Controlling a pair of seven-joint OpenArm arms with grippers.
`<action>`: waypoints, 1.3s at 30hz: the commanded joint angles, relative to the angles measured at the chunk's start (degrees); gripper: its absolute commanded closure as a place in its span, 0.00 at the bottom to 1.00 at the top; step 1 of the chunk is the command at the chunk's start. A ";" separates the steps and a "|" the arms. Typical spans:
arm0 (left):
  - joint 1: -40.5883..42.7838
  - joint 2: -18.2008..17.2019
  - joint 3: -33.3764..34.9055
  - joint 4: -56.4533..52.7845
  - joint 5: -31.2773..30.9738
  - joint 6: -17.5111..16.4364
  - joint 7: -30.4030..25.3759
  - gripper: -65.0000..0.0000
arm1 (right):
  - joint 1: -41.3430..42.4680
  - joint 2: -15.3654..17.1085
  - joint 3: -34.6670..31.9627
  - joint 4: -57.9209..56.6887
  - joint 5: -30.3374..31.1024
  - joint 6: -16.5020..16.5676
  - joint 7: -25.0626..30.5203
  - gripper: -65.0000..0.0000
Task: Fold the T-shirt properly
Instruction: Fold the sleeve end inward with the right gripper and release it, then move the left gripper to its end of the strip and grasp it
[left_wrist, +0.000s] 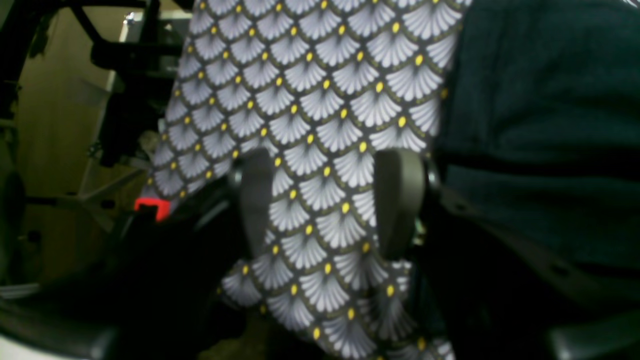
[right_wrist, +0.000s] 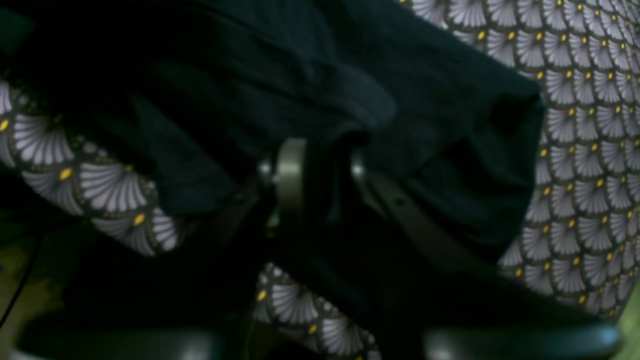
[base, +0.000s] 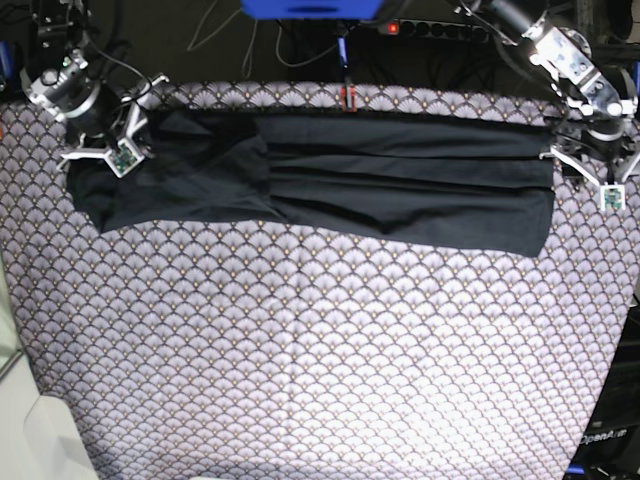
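The black T-shirt (base: 400, 180) lies as a long flat band across the far part of the patterned cloth (base: 320, 350), bunched and wrinkled at its left end. My right gripper (base: 105, 150) sits at that bunched end. In the right wrist view its jaws (right_wrist: 325, 175) stand a little apart, open, with the dark T-shirt (right_wrist: 300, 75) draped over and around the fingertips. My left gripper (base: 580, 160) hovers just off the shirt's right end. In the left wrist view it (left_wrist: 327, 200) is open over bare patterned cloth (left_wrist: 320, 100), with the T-shirt (left_wrist: 540, 100) beside its right finger.
A power strip with a red light (base: 400, 28) and cables lie beyond the far table edge. A small red and black piece (base: 349, 97) sits at the middle of that edge. A white surface (base: 30, 430) shows at the lower left corner.
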 joint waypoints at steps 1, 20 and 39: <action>-0.44 -0.58 0.03 1.03 -0.82 0.32 -1.12 0.50 | 0.52 0.90 0.41 0.71 0.36 -0.27 1.07 0.71; -4.75 -0.67 -5.33 0.42 -0.29 0.32 -0.95 0.50 | 5.45 3.01 11.22 -8.08 0.44 -0.27 1.07 0.49; -8.88 -0.67 -3.05 -6.09 -0.29 0.32 -0.86 0.33 | 13.45 4.68 12.19 -21.79 0.44 -0.27 1.16 0.49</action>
